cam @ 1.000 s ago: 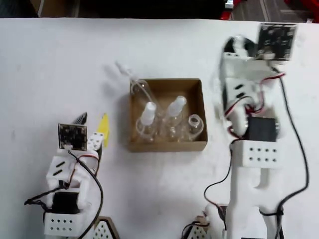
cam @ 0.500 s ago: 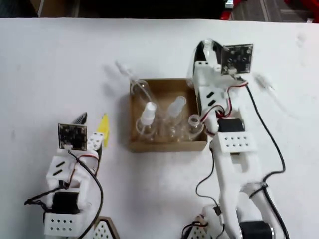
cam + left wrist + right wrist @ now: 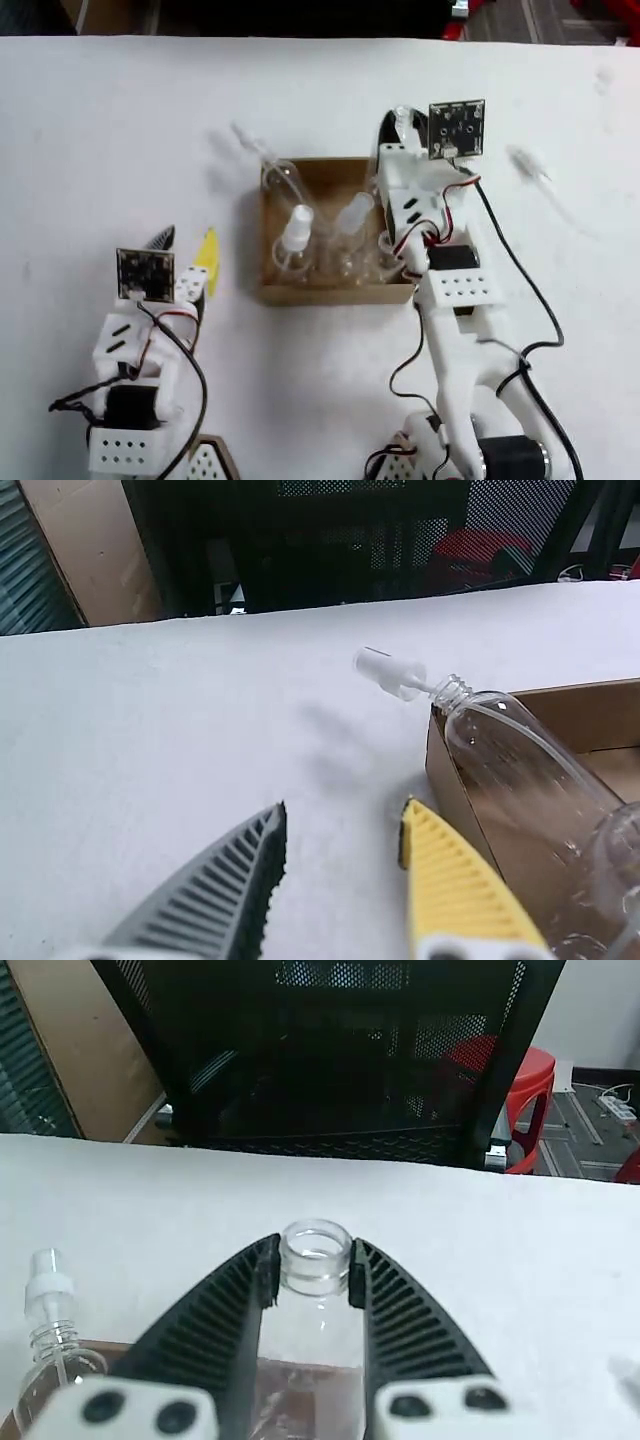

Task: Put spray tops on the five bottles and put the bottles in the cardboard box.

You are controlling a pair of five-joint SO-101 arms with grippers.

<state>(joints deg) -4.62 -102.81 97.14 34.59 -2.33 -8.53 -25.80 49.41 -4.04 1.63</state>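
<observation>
Over the last second the right arm swung in from the right side. The right claw (image 3: 313, 1262) is clamped on the neck of an uncapped bottle (image 3: 316, 1243), above the far right corner of the cardboard box (image 3: 330, 163). Boxing it now would probably skip capping. The left claw (image 3: 342, 820) gapes empty beside the box.

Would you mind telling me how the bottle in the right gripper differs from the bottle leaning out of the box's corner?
The gripped bottle, held by the right gripper, stands upright; the leaning bottle tilts over the cardboard box wall. The gripped bottle's neck is bare; the leaning bottle carries a spray top not screwed down, threads showing. Both are clear plastic.
</observation>
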